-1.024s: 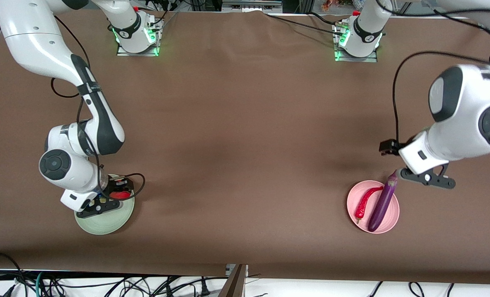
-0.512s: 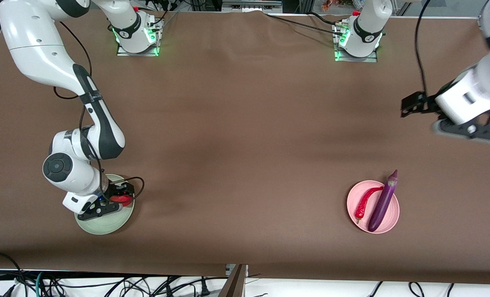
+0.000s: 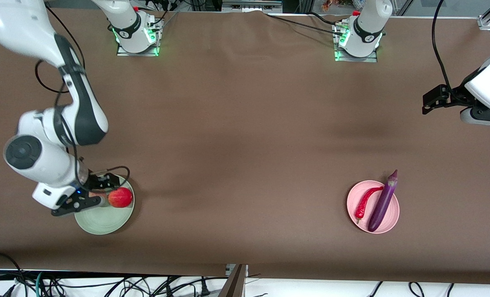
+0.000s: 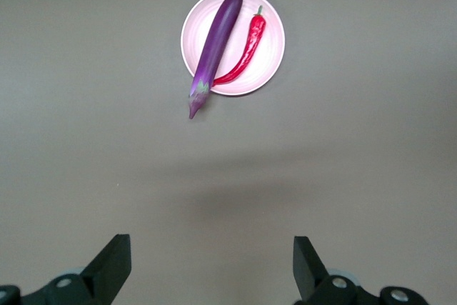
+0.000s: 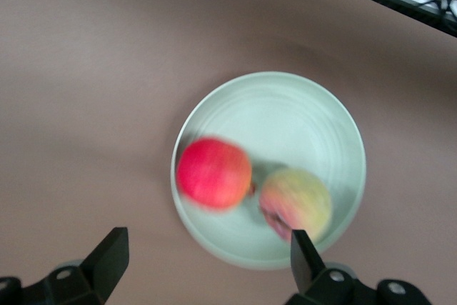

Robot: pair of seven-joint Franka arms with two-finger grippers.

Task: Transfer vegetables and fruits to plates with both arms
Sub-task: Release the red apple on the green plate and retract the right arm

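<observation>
All four items plated; I judge the placing step finished and both arms due to pull clear.

I find the eggplant [image 3: 382,203] and chili [image 3: 364,203] side by side on the pink plate [image 3: 352,208], the eggplant's stem end overhanging the rim at 1 o'clock. The red fruit [image 3: 120,197] and peach [image 5: 296,202] rest touching on the green plate [image 3: 104,222]. The right gripper [image 5: 203,266] hangs over that plate, fingers spread and empty. The left gripper [image 4: 212,266] is over bare table, fingers apart, holding nothing. Next I would raise the right gripper straight up.
</observation>
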